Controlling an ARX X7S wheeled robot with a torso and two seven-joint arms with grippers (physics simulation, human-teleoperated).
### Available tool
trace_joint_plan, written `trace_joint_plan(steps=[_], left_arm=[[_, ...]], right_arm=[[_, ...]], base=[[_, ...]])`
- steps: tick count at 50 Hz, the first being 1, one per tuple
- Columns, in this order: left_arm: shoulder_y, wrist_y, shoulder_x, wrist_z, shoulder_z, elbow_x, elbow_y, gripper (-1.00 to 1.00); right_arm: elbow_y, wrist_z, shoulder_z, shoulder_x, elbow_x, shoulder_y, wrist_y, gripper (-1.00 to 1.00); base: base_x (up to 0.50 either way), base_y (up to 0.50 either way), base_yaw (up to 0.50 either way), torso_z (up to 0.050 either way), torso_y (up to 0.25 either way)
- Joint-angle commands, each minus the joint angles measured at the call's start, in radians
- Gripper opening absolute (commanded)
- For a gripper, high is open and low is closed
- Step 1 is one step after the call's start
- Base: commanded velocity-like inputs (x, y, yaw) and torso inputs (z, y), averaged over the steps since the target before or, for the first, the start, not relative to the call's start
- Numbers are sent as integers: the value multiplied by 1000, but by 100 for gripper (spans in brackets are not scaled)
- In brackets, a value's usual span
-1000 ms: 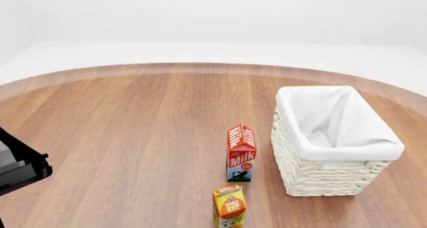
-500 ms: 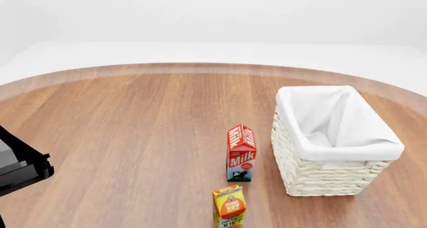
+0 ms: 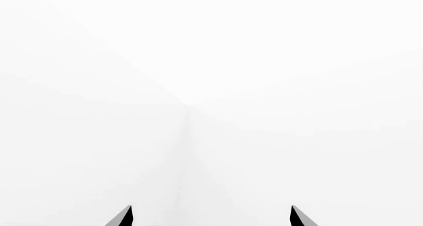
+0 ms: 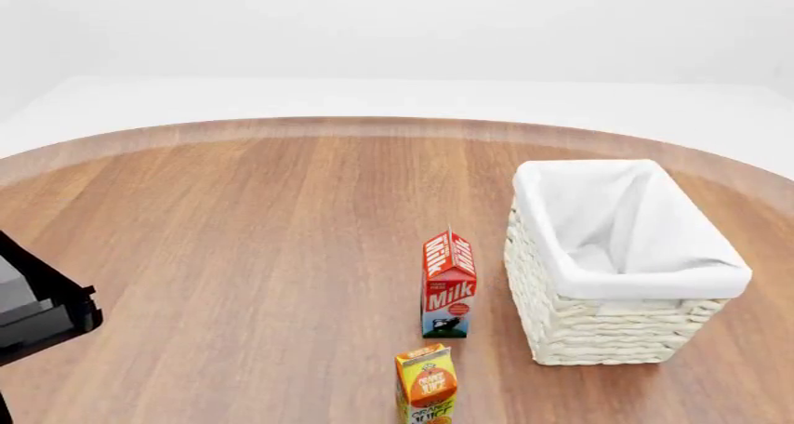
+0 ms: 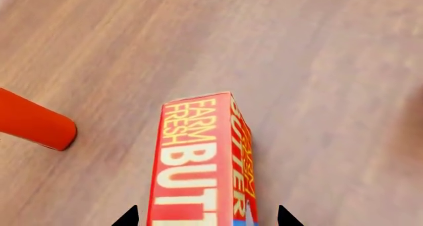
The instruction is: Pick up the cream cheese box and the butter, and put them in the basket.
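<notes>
The butter (image 5: 198,161) is a red-orange box with yellow "FARM FRESH BUTTER" lettering, lying on the wooden table in the right wrist view. My right gripper (image 5: 206,217) is open, its two dark fingertips standing either side of the box's near end with a gap on each side. In the left wrist view my left gripper (image 3: 210,217) is open and faces only blank white. The white wicker basket (image 4: 596,326) with its cloth liner sits at the right of the head view. The cream cheese box is out of view.
A red milk carton (image 4: 448,284) stands just left of the basket, with an orange juice carton (image 4: 427,385) in front of it. A red rounded object (image 5: 33,127) lies near the butter. Part of my left arm (image 4: 44,308) shows at the table's left.
In the head view the dark part of my left arm has crept slightly to the right. The cartons and basket have not moved.
</notes>
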Motion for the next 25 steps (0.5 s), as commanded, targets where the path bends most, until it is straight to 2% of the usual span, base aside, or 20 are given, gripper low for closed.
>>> trace_joint_plan(steps=[1,25], left_arm=[[-3,11,20,23,-24,11,-13,100],[4,24,18,21,-32,-5,-19,100]], right_arm=[[26,-41,35,-30,57,23,25,100],[46,-7,-2,-48,76,29,87,100]], base=[[0,0,0,0,0],[0,0,0,0,0]])
